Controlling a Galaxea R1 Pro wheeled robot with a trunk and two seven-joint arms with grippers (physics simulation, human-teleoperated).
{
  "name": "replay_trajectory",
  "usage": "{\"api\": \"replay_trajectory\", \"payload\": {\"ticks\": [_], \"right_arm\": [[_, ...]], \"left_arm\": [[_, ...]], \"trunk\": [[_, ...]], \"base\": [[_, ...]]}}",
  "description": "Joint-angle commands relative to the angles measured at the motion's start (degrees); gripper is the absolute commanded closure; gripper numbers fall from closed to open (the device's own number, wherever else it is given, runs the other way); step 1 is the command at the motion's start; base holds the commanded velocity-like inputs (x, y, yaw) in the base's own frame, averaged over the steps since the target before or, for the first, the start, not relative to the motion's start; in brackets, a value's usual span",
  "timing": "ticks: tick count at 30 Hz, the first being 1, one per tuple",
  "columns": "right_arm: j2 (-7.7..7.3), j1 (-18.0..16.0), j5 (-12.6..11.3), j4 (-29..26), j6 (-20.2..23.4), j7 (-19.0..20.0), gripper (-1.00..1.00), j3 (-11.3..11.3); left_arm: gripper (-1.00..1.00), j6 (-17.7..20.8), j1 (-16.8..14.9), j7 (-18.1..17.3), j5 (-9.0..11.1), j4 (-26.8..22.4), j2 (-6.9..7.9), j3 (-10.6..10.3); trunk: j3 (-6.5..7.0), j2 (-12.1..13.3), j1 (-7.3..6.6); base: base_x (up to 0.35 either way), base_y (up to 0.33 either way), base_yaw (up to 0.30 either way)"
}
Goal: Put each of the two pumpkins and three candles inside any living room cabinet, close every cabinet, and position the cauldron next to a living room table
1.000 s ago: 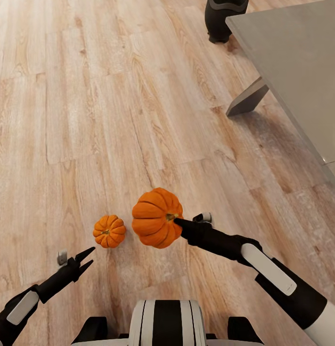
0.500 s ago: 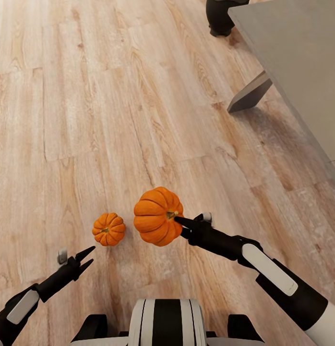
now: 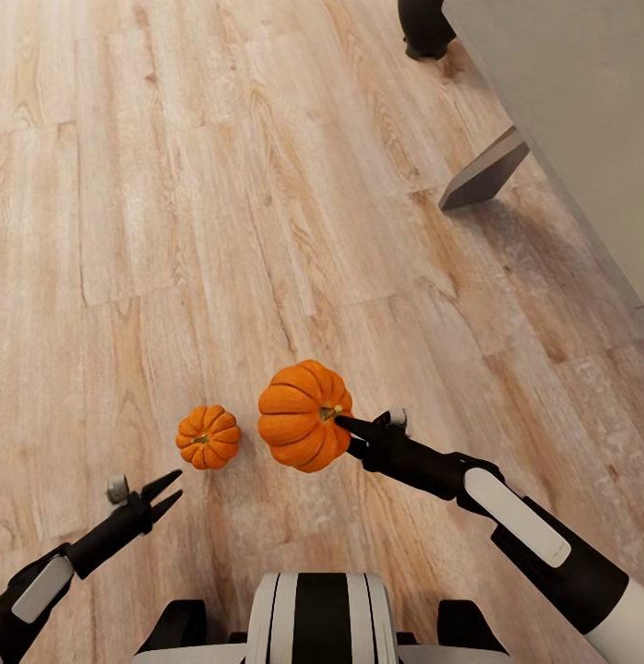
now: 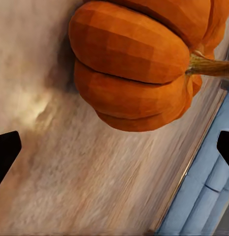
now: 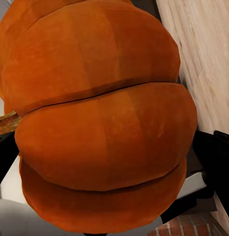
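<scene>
Two pumpkins are in sight, one cauldron and one table. My left gripper hangs empty with its fingers spread, low over the wood floor. Just ahead of it the small pumpkin sits on the floor. My right gripper is clamped on the big pumpkin, holding it above the floor at the stem side; it is bright orange and ribbed. Farther right stands the grey table, with the black cauldron beyond it.
</scene>
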Motion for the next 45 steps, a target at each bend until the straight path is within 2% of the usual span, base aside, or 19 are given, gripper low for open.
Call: {"api": "replay_trajectory", "payload": {"ticks": [1, 3, 7, 15, 22, 40, 45], "right_arm": [[-0.03, -0.05, -0.55, 0.01, 0.27, -0.02, 1.00, 0.10], [-0.07, -0.05, -0.55, 0.01, 0.27, -0.02, 1.00, 0.10], [-0.08, -0.04, -0.55, 0.01, 0.27, -0.01, 1.00, 0.10], [-0.09, -0.01, -0.55, 0.01, 0.20, 0.00, 1.00, 0.10], [-0.17, -0.04, -0.62, -0.14, -2.42, -0.16, 1.00, 0.10], [-0.17, -0.05, -0.56, -0.13, -2.63, -0.11, 1.00, 0.10], [-0.17, -0.05, -0.55, -0.15, -2.63, -0.11, 1.00, 0.10]], "left_arm": [[-1.00, 0.58, -0.02, -0.50, -0.35, 0.02, -0.02, 0.04], [-1.00, 0.60, 0.00, -0.99, -1.18, 0.02, -0.04, 0.06], [-1.00, 0.61, -0.02, -0.94, -1.53, 0.03, -0.05, 0.06], [-1.00, 0.69, -0.01, -0.54, -1.53, 0.05, 0.01, 0.41], [-1.00, 0.69, -0.01, -0.49, -1.50, 0.12, 0.22, 0.50], [-1.00, 0.69, -0.01, -0.35, -1.37, 0.64, 0.30, 0.58], [-1.00, 0.74, -0.02, -0.35, -1.26, 0.70, 0.76, 0.53]], "trunk": [[-0.03, -0.01, -0.01], [-0.03, -0.01, -0.01], [-0.03, -0.01, -0.01], [-0.03, -0.01, -0.01], [-0.03, -0.01, -0.01], [-0.03, -0.01, -0.01], [-0.03, -0.01, -0.01]], "base": [[0.000, 0.000, 0.000], [0.000, 0.000, 0.000], [0.000, 0.000, 0.000], [0.062, -0.032, 0.000], [0.080, -0.082, 0.000], [0.067, -0.013, 0.000], [0.072, -0.001, 0.000]]}}
